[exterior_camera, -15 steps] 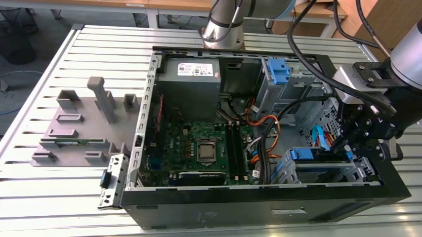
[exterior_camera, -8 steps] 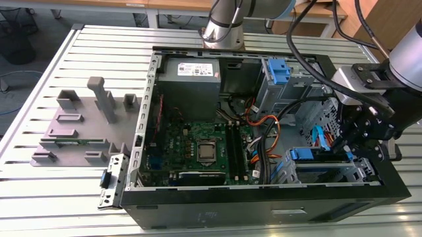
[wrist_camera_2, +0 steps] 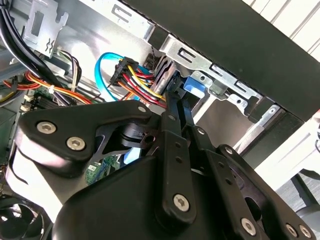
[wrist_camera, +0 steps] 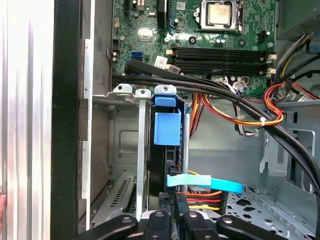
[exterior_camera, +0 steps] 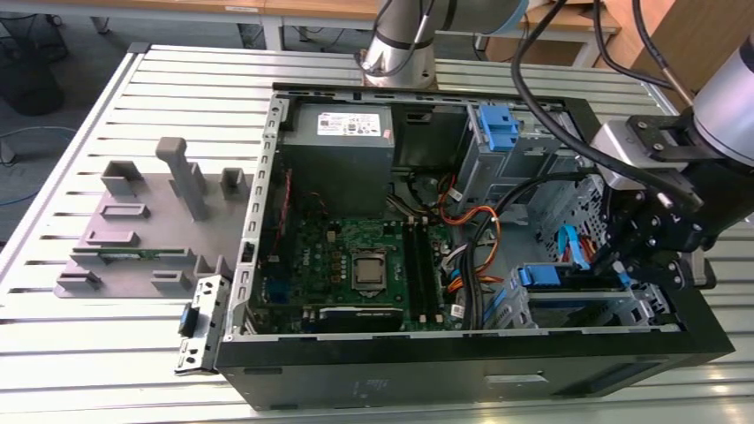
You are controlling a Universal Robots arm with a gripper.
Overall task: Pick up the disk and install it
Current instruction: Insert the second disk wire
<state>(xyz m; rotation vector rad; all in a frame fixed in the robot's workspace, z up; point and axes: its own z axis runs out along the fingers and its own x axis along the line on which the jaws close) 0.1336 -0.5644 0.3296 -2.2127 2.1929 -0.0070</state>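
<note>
Slatted aluminium makes up the bench (exterior_camera: 177,75), and on it lies an open black computer case (exterior_camera: 471,358) with its motherboard (exterior_camera: 359,265) exposed; a grey plastic fixture (exterior_camera: 141,230) sits well apart toward the exterior view's left. The hand (exterior_camera: 645,254) hangs low inside the case by the drive cage (exterior_camera: 589,305) at the exterior view's right. In the first wrist view the disk (wrist_camera: 167,150) stands on edge in a cage slot, its blue carrier tab facing the motherboard, power and data cables (wrist_camera: 210,192) plugged into or just beside its near end. The hand's fingers (wrist_camera: 170,220) meet around that near edge and look closed on it, though the contact itself is partly hidden. My worry is the cable bundle: it crowds the slot, so a push could pinch wires or skew the carrier against the rails and jam it half seated.
</note>
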